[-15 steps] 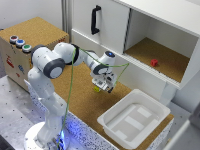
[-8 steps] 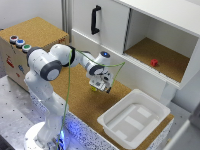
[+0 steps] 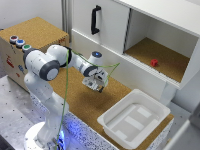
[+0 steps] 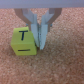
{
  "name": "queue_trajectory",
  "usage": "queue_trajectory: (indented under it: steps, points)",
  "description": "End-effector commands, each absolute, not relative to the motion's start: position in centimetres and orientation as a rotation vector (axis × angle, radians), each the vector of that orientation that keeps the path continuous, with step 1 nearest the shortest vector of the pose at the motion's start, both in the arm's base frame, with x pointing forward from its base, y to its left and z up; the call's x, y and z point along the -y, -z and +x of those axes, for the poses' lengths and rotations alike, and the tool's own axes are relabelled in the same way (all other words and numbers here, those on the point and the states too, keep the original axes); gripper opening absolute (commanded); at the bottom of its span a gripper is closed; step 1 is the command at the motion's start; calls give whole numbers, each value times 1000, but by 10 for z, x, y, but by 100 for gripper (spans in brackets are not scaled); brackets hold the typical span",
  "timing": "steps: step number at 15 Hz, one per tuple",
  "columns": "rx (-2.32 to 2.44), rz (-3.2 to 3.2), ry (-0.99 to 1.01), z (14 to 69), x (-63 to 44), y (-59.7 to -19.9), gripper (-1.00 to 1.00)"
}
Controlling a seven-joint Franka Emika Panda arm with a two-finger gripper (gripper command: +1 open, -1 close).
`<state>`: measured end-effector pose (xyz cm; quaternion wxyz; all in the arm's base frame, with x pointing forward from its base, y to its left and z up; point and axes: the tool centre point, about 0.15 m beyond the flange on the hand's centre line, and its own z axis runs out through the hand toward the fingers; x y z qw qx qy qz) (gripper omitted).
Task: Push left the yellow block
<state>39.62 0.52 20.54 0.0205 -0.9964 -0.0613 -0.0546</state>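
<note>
The yellow block (image 4: pixel 25 42) is a small yellow-green cube with a dark "T" mark, lying on the cork surface in the wrist view. My gripper (image 4: pixel 41 44) has its two fingers (image 4: pixel 35 30) pressed close together with nothing between them. They stand right against one side of the block and touch it. In the exterior view the gripper (image 3: pixel 95 86) is low over the cork table in front of the cabinet, and the block is hidden under it.
A white tray (image 3: pixel 131 121) sits on the cork table at the exterior view's right. The white cabinet (image 3: pixel 115 30) stands behind, with a black handle (image 3: pixel 94 19) and an open compartment holding a small red block (image 3: pixel 154 62). A box with coloured buttons (image 3: pixel 17 42) is at the left.
The gripper has shifted slightly toward the exterior view's left, staying low over the cork.
</note>
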Motion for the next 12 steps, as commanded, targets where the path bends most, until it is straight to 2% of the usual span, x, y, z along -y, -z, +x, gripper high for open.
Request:
queue_trajectory:
  steps: [1,12]
  points:
    - [133,-3144,177,365,-37,-210,-100]
    - [175,-3116,195,362,-87,-211,-100]
